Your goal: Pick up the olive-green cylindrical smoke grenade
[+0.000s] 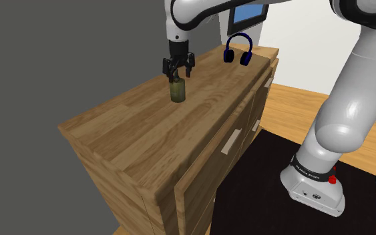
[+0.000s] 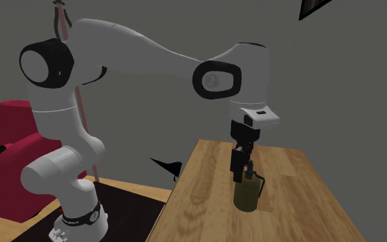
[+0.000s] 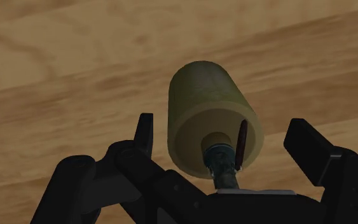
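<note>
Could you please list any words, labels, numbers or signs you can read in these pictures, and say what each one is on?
None can be read.
Arm's base band: white lettering, too small to read.
Smoke grenade: no marking legible.

No text or label can be read.

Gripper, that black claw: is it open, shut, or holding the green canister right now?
Gripper: open. Its fingers stand apart on either side of the olive-green canister, not clasping it.
</note>
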### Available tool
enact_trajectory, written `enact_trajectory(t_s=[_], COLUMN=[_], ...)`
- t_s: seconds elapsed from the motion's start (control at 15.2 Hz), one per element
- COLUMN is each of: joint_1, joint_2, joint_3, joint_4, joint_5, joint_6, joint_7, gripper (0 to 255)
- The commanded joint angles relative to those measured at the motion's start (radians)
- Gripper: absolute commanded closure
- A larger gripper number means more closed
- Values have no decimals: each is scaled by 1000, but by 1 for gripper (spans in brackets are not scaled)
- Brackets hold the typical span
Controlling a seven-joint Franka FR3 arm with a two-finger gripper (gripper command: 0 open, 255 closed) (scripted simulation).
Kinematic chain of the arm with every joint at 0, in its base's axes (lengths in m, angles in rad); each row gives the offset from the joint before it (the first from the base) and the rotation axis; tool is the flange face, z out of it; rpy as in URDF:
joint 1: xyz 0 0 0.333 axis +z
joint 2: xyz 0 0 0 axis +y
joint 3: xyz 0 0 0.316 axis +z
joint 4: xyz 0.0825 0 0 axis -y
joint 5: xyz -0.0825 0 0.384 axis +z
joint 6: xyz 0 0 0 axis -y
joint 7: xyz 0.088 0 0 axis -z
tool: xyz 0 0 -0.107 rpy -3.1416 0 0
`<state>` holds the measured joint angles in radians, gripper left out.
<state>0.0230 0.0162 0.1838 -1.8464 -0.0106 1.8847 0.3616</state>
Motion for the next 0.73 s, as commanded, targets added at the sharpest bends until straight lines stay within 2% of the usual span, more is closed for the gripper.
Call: enact_trajectory(t_s=[0.0,0.07,0.13,0.66], joint_1=[0,0,0,0], joint_2=[1,1,2,2], joint_3=[0,0,0,0], joint_4=[-18,-18,-17,-18], joint_5=[0,0,-1,0], joint_6=[19,19,20,21], joint_7=[1,1,1,0], gripper=[0,0,255,255])
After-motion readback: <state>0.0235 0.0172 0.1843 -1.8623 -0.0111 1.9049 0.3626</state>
